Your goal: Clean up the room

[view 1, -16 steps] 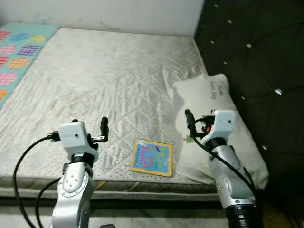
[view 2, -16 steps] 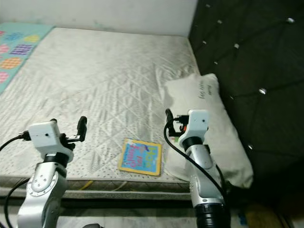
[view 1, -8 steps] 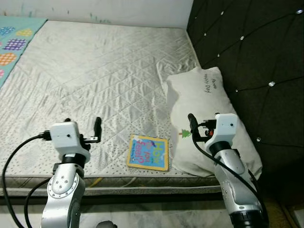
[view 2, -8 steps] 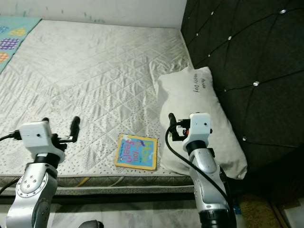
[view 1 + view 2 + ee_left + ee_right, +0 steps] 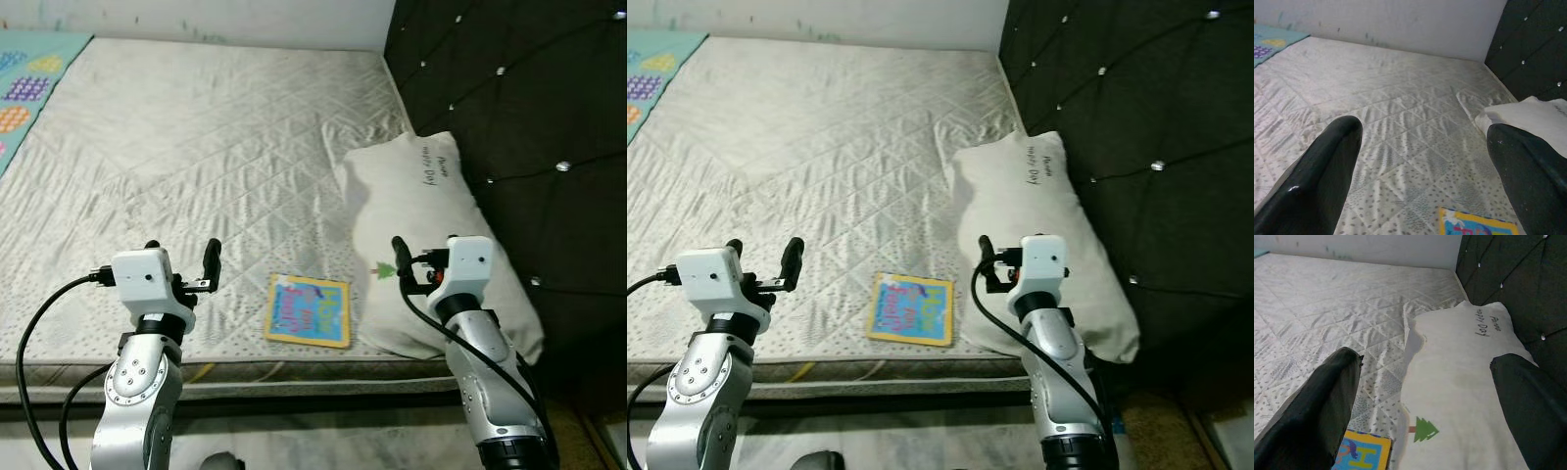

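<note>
A small colourful picture book lies flat near the front edge of the grey quilted mattress. Just right of it rests a white pillow with a small green tree print. My left gripper hovers open over the mattress, left of the book, with nothing between its fingers. My right gripper is held open above the pillow's near end, also holding nothing. In the right wrist view the book's corner lies beside the pillow.
A black tufted headboard rises along the right side behind the pillow. A teal patterned mat covers the mattress's far left corner. A pale wall runs along the far side. Floor lies below the bed's front edge.
The whole picture has shifted, so the camera has moved relative to the bed. Book and pillow lie where they were. Both grippers keep the same open pose.
</note>
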`<state>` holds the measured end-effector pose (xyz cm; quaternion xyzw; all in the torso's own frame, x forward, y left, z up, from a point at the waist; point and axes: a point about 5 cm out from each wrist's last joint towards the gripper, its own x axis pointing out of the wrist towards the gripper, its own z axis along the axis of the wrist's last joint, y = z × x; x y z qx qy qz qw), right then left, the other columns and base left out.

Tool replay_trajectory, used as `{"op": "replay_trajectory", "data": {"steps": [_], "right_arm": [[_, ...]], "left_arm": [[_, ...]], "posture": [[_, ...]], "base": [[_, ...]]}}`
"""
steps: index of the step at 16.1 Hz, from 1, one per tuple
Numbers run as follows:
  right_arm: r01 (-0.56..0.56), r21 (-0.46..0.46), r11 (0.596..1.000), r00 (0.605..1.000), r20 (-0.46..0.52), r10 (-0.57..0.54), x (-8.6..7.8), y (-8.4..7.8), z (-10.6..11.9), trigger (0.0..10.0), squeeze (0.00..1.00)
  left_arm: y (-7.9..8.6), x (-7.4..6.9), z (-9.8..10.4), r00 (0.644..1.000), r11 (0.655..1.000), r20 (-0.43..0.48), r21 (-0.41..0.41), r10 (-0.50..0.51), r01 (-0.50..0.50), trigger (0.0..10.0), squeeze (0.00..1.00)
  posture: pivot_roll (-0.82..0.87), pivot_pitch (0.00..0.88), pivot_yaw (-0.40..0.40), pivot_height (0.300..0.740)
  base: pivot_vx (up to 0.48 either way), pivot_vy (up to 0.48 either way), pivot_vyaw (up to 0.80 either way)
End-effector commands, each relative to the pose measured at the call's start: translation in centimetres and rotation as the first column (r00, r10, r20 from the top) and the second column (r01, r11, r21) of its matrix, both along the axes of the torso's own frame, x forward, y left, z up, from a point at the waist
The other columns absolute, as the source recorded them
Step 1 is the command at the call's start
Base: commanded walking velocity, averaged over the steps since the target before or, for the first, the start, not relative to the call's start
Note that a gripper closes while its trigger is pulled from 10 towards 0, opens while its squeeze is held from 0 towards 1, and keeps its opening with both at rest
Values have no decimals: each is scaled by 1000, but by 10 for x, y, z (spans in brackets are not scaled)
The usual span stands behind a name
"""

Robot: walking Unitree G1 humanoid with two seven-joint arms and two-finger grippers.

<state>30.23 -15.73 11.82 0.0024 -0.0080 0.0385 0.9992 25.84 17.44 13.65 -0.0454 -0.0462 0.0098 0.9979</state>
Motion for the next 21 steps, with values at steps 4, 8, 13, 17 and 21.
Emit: {"op": "replay_trajectory", "data": {"steps": [4, 8, 13, 17, 21], "right_arm": [[0, -5, 1000, 1000, -3, 0, -2, 0, 0, 10000, 0], [-1, -9, 1000, 1000, -6, 1, -2, 0, 1, 10000, 0], [-13, -16, 1000, 1000, -9, 13, 0, 2, 0, 10000, 0], [-19, -22, 1000, 1000, -7, 19, 1, 3, 1, 10000, 0], [-23, -25, 999, 1000, -9, 23, 2, 3, 1, 10000, 0]], "left_arm": [[2, -2, -3, 1000, 1000, -22, -2, 5, -5, 10000, 0], [1, -1, -3, 1000, 1000, -24, -7, 2, -2, 10000, 0], [0, 1, -3, 1000, 1000, -23, -7, 2, -3, 10000, 0], [0, 2, -2, 1000, 1000, -19, -3, 0, 0, 10000, 0], [-1, 3, -2, 1000, 1000, -17, -1, -1, 0, 10000, 0]], "posture": [[63, 192, -49, 740], [61, 195, -49, 740], [60, 193, -49, 740], [60, 190, -50, 740], [59, 188, -50, 740]], "base": [[0, 411, 0], [0, 412, 0], [0, 410, 0], [0, 445, 0], [0, 455, 0]]}}
